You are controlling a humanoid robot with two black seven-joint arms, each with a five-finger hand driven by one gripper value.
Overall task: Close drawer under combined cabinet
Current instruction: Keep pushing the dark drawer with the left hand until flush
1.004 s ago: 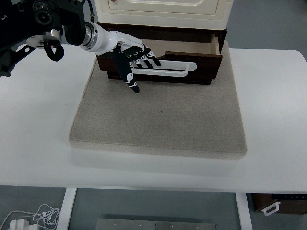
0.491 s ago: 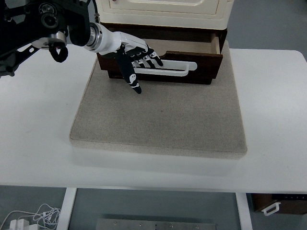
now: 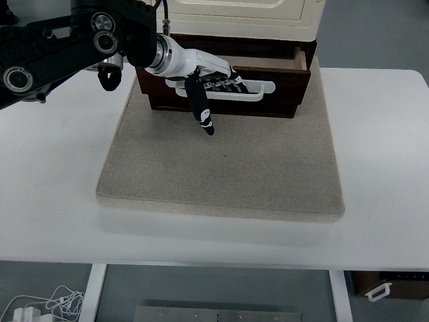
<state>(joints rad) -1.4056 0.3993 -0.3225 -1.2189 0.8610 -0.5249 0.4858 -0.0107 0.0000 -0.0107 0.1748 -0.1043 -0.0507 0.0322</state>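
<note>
The dark brown drawer point(image 3: 281, 90) sticks out a short way from under the cream cabinet point(image 3: 241, 17), its right end out further than its left. A white bar handle point(image 3: 258, 92) runs across its front. My left hand point(image 3: 214, 84) comes in from the upper left and lies flat against the drawer front over the left part of the handle. Its fingers point(image 3: 234, 84) are stretched out and its thumb point(image 3: 203, 114) points down toward the mat. It holds nothing. No right arm shows.
Cabinet and drawer stand at the back of a grey-beige mat point(image 3: 221, 174) on a white table point(image 3: 53, 194). A brown box point(image 3: 392, 285) sits on the floor at bottom right, and white cables point(image 3: 47, 305) lie at bottom left.
My left arm has pushed to the right and further in. The drawer has slid back into the cabinet, so less of its inside shows than a second ago.
</note>
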